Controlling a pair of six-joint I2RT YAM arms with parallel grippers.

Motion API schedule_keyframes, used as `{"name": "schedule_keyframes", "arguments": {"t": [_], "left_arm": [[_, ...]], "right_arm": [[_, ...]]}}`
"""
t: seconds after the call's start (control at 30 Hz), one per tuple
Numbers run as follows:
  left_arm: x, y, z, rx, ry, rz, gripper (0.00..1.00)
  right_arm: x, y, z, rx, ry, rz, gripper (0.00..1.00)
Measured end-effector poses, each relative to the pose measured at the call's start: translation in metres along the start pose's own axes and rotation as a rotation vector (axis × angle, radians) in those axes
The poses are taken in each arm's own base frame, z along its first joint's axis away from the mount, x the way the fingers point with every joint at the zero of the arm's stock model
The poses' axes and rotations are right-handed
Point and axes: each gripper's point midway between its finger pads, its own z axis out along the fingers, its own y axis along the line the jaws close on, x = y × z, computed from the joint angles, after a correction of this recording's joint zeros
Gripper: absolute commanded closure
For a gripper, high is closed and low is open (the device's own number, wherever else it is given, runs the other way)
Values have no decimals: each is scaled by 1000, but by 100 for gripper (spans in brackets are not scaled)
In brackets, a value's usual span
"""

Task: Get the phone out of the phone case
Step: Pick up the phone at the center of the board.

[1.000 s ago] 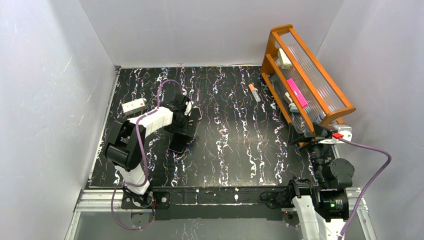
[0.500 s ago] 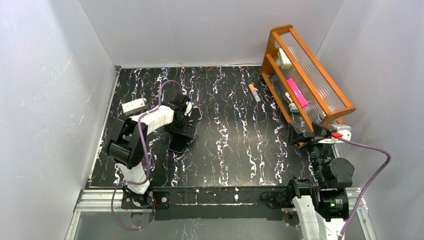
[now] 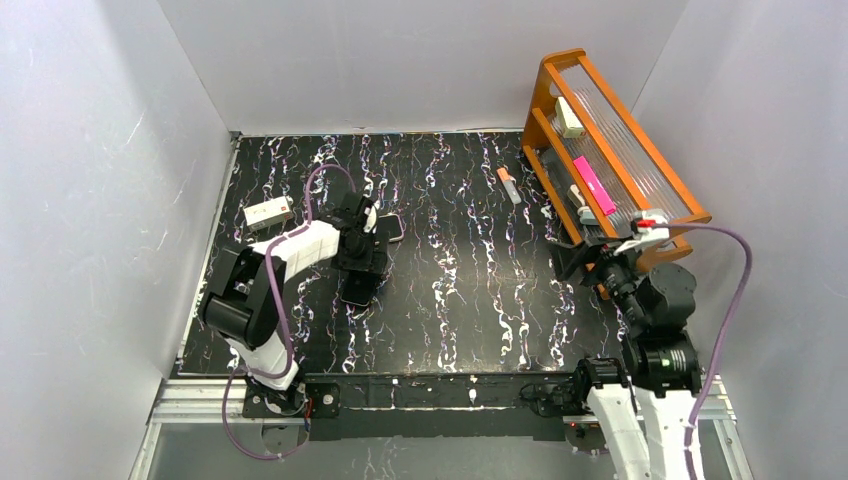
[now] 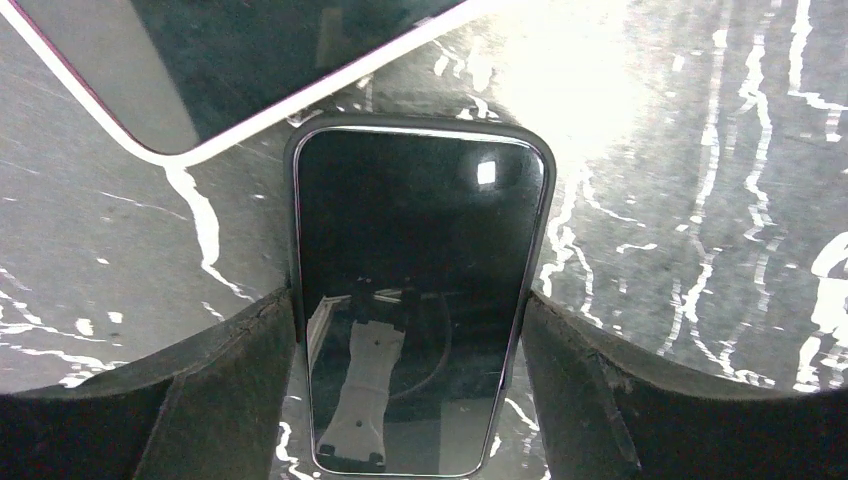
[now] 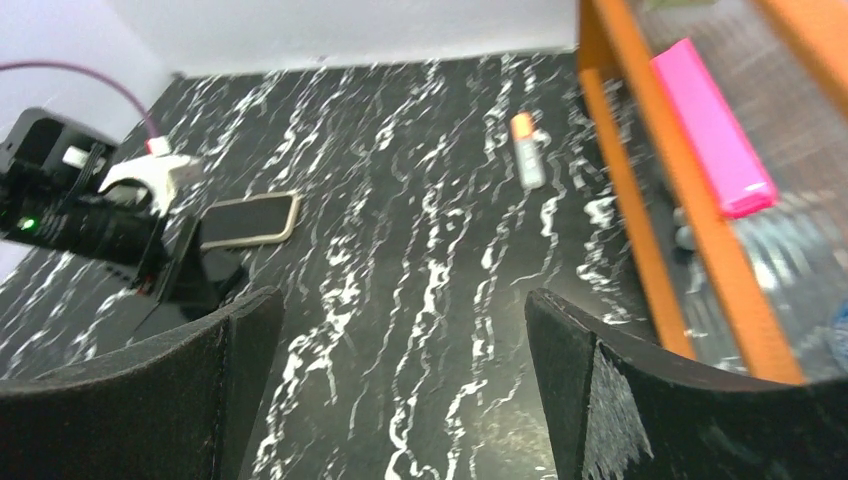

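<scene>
Phone (image 4: 420, 250) in its case (image 4: 420, 120), between the left fingers (image 4: 200, 400).
Gripped or merely flanked, I cannot tell; squeezing could pin phone inside. Right fingers (image 5: 150, 400) gape empty.

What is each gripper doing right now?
Left gripper: straddling the cased phone, fingers at its sides; clamped or not cannot be told.
Right gripper: open, holding nothing.

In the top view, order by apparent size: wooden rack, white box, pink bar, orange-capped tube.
1. wooden rack, by far largest.
2. white box and pink bar look alike; the bar lies raised in the rack, so unranked.
3. orange-capped tube, smallest.
</scene>
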Motion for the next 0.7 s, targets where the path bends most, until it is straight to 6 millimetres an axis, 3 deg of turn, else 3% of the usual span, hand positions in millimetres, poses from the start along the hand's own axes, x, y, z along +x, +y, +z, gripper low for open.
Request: {"name": "schedule_keyframes", "arguments": {"t": [0.2,0.4,0.7], "left_arm": [[1,-32,-5,140,-58,-110,66],[-4,-75,-8,311,-89,-200,73],[-12,-105,-10,479,-127,-358,83]], "right_arm": [[30,22,31,-166,168,117,8],[84,41,47,-288,330,233,8],[141,111,58,-443,447,234,11]]}}
